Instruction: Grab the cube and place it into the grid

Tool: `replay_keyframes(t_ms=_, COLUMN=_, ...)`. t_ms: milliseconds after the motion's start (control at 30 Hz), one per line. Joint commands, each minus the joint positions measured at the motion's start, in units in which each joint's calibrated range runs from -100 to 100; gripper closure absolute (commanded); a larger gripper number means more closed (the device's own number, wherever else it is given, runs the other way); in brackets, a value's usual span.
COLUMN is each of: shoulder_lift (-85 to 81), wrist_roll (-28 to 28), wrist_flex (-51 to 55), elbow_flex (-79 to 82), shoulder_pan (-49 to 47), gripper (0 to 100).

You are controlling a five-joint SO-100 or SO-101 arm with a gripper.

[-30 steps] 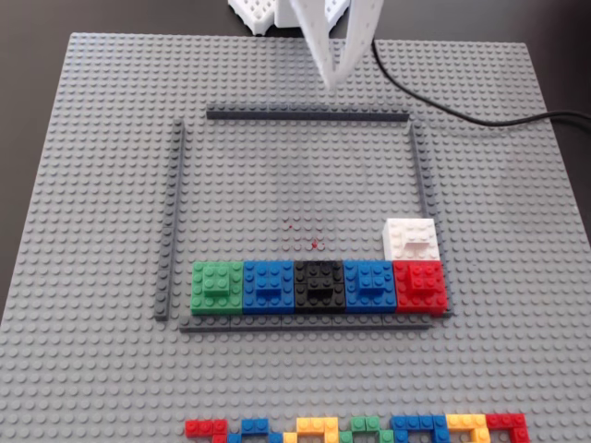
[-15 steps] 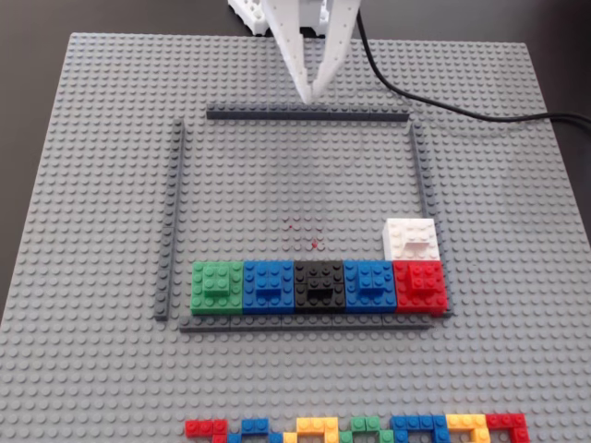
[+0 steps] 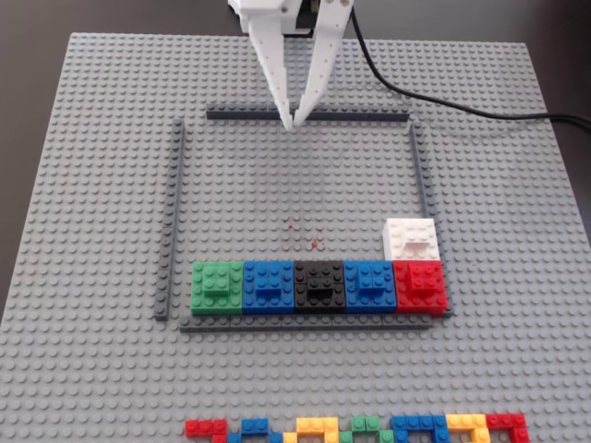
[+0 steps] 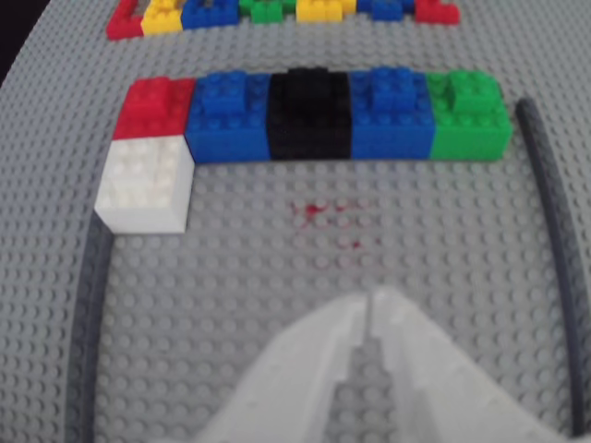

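Five coloured blocks stand in a row inside the grid (image 3: 305, 185) along its near edge in the fixed view — one green block (image 3: 217, 286), a blue block (image 3: 269, 284), one black block (image 3: 319, 284), a second blue block (image 3: 368, 282) and one red block (image 3: 421, 283), each touching its neighbour. One white cube (image 3: 411, 239) sits just behind the red block, touching it, in the near right corner of the grid beside the right-hand strip. In the wrist view the same cube (image 4: 145, 183) appears at the left, against the red block there.

Four thin dark grey strips frame the grid: far (image 3: 305, 114), left (image 3: 170, 217), right (image 3: 423, 175) and near (image 3: 305, 324). Everything rests on one large grey studded baseplate (image 3: 83, 231) — it covers the bench, which shows only as a dark margin.

One end effector (image 3: 295, 124) reaches in from the far side, its two white fingers converging to tips pressed together and holding nothing, just inside the far strip and well apart from the cube. A black cable (image 3: 434, 100) trails off to the right.

Several small red marks (image 3: 314, 242) dot the studs near the grid's middle. A row of small multicoloured bricks (image 3: 360, 427) lies along the near edge of the baseplate; their exact number cannot be counted.
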Motion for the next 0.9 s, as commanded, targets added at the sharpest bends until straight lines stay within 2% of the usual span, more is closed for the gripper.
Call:
replay_keyframes(t_ms=0, shoulder_lift=-1.86, wrist_roll=0.39, wrist_flex=0.07, elbow_flex=3.88, shoulder_pan=0.23, gripper=100)
replay_keyframes(t_ms=400, shoulder_lift=-1.95, wrist_roll=-1.66, wrist_flex=8.42, elbow_flex=4.06, shoulder_pan=-1.47, gripper=100)
replay_keyframes(t_ms=867, shoulder_lift=-1.95, wrist_roll=-2.1, wrist_flex=9.54, elbow_flex=4.06, shoulder_pan=-1.1, gripper=100)
